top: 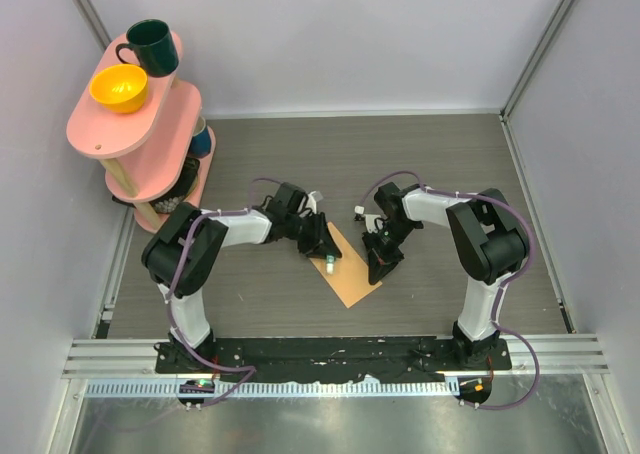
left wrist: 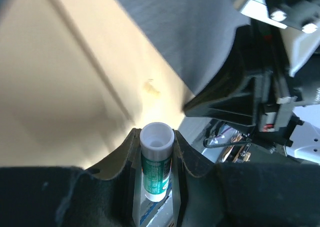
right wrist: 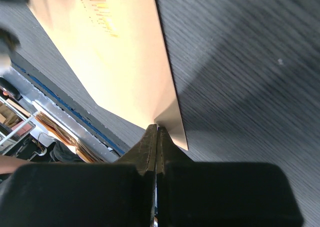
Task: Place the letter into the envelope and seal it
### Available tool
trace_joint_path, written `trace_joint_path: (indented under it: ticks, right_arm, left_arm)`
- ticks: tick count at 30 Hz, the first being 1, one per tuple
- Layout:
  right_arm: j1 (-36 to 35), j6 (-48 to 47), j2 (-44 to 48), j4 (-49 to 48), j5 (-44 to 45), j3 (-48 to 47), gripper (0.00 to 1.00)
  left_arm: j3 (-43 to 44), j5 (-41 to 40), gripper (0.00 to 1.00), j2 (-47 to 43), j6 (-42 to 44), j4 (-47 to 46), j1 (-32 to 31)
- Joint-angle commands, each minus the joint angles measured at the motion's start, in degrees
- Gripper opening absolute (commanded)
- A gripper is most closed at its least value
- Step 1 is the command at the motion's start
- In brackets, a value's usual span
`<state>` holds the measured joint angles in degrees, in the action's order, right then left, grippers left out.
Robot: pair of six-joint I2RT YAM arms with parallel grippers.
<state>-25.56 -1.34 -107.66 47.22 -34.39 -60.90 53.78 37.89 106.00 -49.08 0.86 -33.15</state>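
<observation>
Two arms stand at the near edge of the grey counter [top: 450, 154]. One envelope [top: 352, 280] lies in the middle, between them. The left gripper [top: 326, 258] pinches one glue stick [left wrist: 156, 162] over it. The right gripper [right wrist: 156, 131] is pressed together, tips touching the envelope's right edge. At the far left corner, one pink shelf [top: 120, 144] holds one green mug [top: 150, 46] and one yellow bowl [top: 118, 87]. White walls stand around.

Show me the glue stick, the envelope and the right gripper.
glue stick [left wrist: 155, 174]: left wrist view, green label.
envelope [top: 350, 279]: top external view, bare middle.
right gripper [right wrist: 157, 132]: right wrist view, between closed fingertips.
</observation>
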Motion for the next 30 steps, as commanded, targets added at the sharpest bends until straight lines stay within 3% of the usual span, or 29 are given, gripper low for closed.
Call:
trace_joint_path:
  ticks: [1, 9, 17, 25, 30]
  right_arm:
    - [-0.28, -0.94, -1.15, -3.19, 3.81, -1.23, 0.01]
    - [-0.37, -0.77, -1.15, -3.28, 4.07, -1.32, 0.01]
    - [-0.37, -1.03, -1.24, -3.36, 4.33, -1.15, 0.01]
    - [-0.28, -1.21, -1.15, -3.45, 3.81, -1.41, 0.01]
    - [-0.37, -1.03, -1.42, -3.36, 3.72, -1.94, 0.01]
  left_arm:
    - [2.73, 0.61, 0.0, -2.64, -4.35, -5.25, -4.82]
    - [3.18, -2.73, 0.0, 5.44, -4.1, -2.63, -5.35]
    - [0.01, -6.07, 0.0, 2.91, 2.58, 6.25, 1.15]
    - [4.75, -0.19, 0.0, -3.42, 0.75, -0.6, -3.15]
    - [5.81, -0.97, 0.0, 0.34, -1.98, -4.81, -5.79]
